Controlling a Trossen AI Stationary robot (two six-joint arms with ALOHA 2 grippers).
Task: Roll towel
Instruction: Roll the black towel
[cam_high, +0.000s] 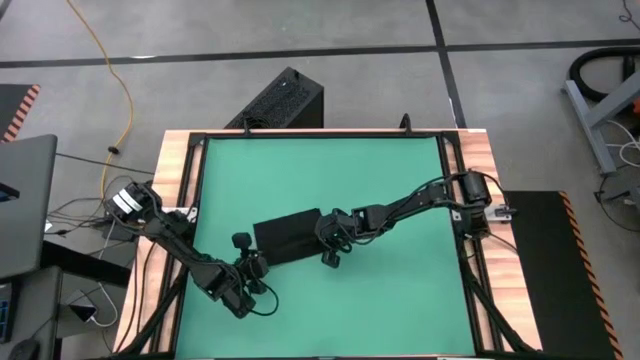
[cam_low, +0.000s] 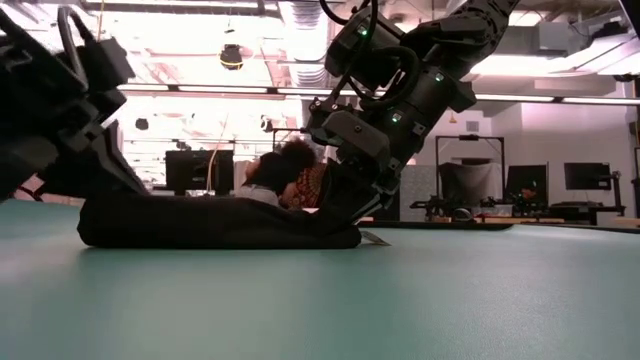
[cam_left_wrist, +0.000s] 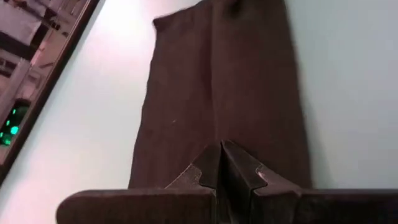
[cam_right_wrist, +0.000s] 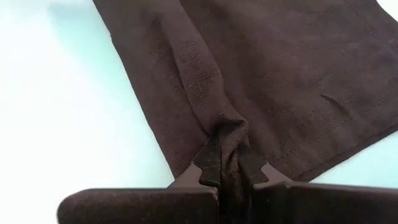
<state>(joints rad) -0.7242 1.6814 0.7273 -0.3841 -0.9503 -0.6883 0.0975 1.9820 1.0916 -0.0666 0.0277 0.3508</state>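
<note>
The black towel lies flat on the green mat, a little left of the middle, as a long strip. It also shows in the low view, with a small white tag at its right end. My left gripper is at the towel's left end, its fingers shut. My right gripper is at the towel's right end, shut on the cloth. My left gripper is shut at the towel's left end, slanting down along the strip. Its fingertips show no cloth between them, so it holds nothing. The towel lies on the mat. My right gripper pinches a raised ridge of cloth between its two fingers, near the towel's right end. The fingers slant down from the table's right side. The cloth gathers into a fold at the fingertips; the rest lies flat on the mat.
A black box-shaped device with vents stands on the floor beyond the table's far edge. A black frame borders the mat. A person shows in the room behind. Bare mat lies to the far and near sides of the towel.
</note>
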